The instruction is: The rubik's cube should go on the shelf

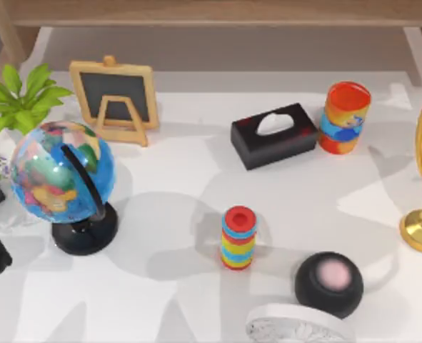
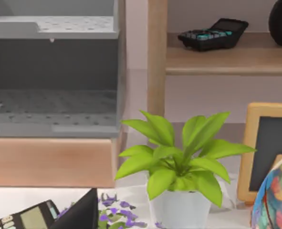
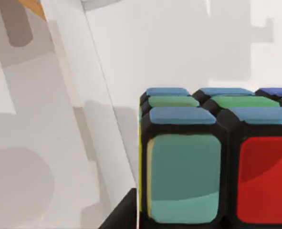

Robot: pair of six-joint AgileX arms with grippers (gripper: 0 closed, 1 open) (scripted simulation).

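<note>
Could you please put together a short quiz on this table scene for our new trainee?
1. True or false: in the top view, the black rectangular tissue box stands between the wooden-framed chalkboard easel and the red-rimmed multicoloured cup.
2. What sits on the round black base at the table's left? A) the blue world globe; B) the tissue box; C) the chalkboard easel.
3. Fill in: in the right wrist view, on the rubik's cube, the sticker beside the teal one is ____.
Key: 1 true; 2 A; 3 red.
</note>
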